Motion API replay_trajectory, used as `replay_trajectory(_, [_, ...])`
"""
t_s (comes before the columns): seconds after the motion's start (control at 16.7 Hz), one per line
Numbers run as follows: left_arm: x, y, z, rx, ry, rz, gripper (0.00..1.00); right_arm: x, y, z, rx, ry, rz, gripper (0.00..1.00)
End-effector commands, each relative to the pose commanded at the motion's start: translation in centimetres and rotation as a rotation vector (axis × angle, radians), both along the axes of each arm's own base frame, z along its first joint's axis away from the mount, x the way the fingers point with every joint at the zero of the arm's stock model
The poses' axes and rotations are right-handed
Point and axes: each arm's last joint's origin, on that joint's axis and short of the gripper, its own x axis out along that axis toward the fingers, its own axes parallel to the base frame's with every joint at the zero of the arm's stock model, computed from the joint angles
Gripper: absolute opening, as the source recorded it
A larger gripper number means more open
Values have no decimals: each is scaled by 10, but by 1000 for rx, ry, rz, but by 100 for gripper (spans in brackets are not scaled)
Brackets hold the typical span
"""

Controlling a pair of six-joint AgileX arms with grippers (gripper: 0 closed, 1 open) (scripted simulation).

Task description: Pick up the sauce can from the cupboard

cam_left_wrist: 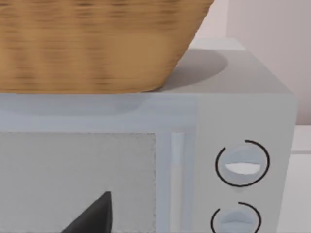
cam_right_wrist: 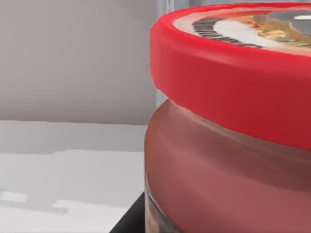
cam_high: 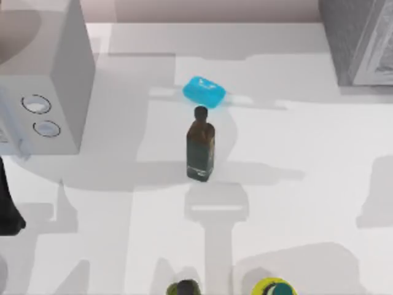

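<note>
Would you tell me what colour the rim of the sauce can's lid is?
Bright red, around a pale printed label; the sauce can shows best in the right wrist view.

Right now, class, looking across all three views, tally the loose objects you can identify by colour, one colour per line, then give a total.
Dark brown: 1, the bottle
Blue: 1, the soap-like block
Red: 1, the sauce can
Tan: 1, the wicker basket on the pale box
Total: 4
Two items at the table's near edge are cut off and left uncounted.
</note>
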Motion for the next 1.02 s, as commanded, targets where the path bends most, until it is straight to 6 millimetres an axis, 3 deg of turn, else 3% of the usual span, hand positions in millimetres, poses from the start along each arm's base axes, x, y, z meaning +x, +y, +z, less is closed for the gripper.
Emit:
replay_trajectory(0.54, [0, 0, 0, 0, 0, 0, 100, 44, 2, 36, 1, 16, 152, 0])
replay_trajectory(1.02, [0, 0, 0, 0, 0, 0, 100, 100, 1, 46, 6, 24, 285, 0])
